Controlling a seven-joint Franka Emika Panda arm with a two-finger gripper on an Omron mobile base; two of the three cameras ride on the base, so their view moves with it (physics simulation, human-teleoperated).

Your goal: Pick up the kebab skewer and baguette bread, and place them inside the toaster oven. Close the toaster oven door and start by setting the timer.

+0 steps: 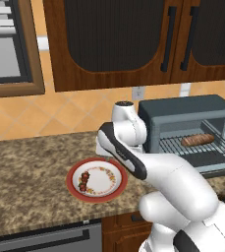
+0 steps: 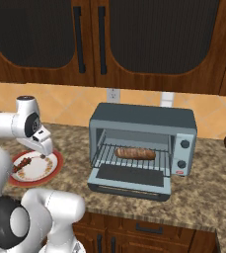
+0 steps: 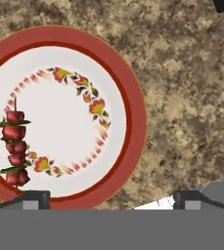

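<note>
Hand (image 3: 111,197) hangs over the plate (image 3: 128,93) with its fingers spread wide and nothing between them, touching neither plate nor food. With the baguette (image 2: 134,153) already lying on the rack inside the oven (image 2: 144,121), whose door (image 2: 130,178) is dropped open, the step in hand looks like fetching the skewer (image 3: 15,149), which lies at the plate's edge off toward one fingertip. Next the hand should shift sideways over the skewer, descend to straddle it, then close.
</note>
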